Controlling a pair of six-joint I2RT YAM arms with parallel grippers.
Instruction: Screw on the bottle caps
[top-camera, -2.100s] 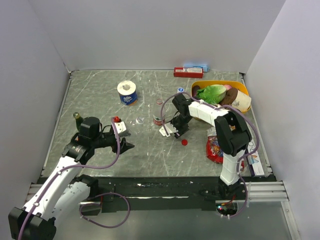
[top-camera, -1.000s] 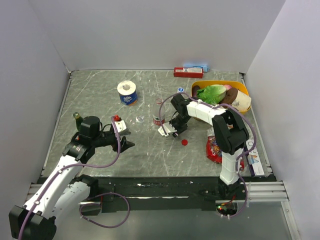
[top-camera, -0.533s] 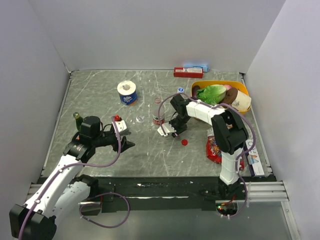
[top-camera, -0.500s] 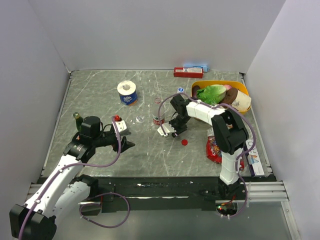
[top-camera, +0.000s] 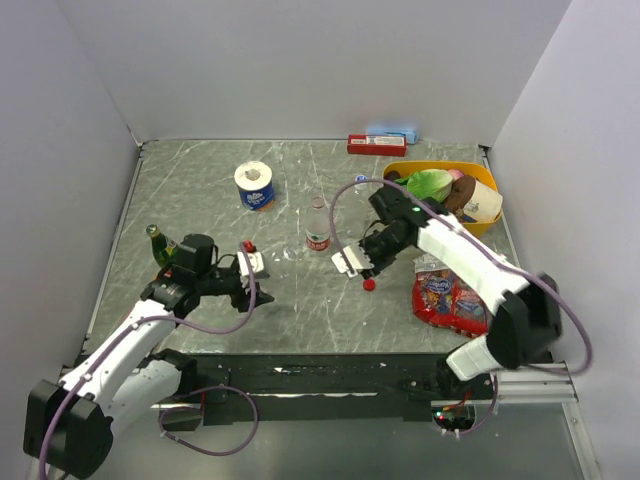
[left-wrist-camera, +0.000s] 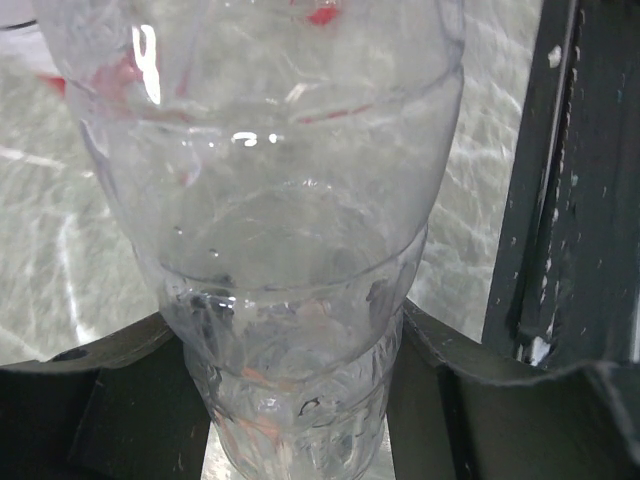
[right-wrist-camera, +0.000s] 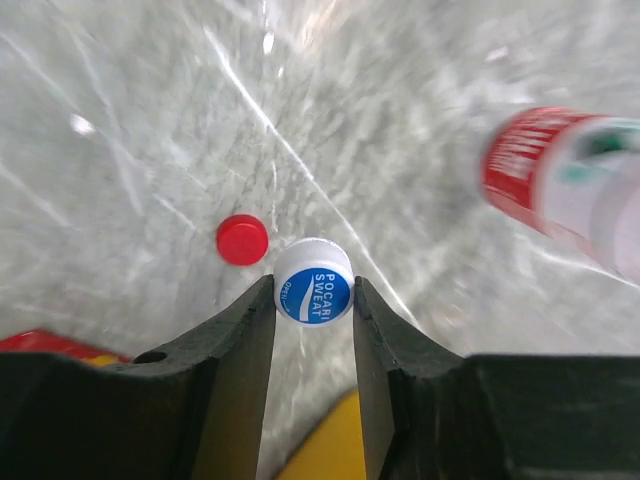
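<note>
My right gripper (top-camera: 356, 262) is shut on a blue cap with a pale rim (right-wrist-camera: 313, 282) and holds it well above the table. In the right wrist view the gripper (right-wrist-camera: 312, 302) has the plain red cap (right-wrist-camera: 242, 239) lying just beyond it; that cap also shows in the top view (top-camera: 369, 284). The red-label bottle (top-camera: 317, 226) stands upright left of the right gripper and is open-topped. My left gripper (top-camera: 256, 272) is shut on a clear bottle (left-wrist-camera: 300, 230); its fingers (left-wrist-camera: 120, 370) press both sides. The second blue cap is visible in the top view.
A toilet roll (top-camera: 254, 185) stands at the back left. A small green bottle (top-camera: 155, 240) is by the left arm. A yellow bowl (top-camera: 485, 172) of produce, a red box (top-camera: 376, 145) and a snack packet (top-camera: 446, 296) lie on the right side.
The right arm has swung out to the right and its gripper has shifted a little toward the near right with the blue cap. The left gripper has moved down a little.
</note>
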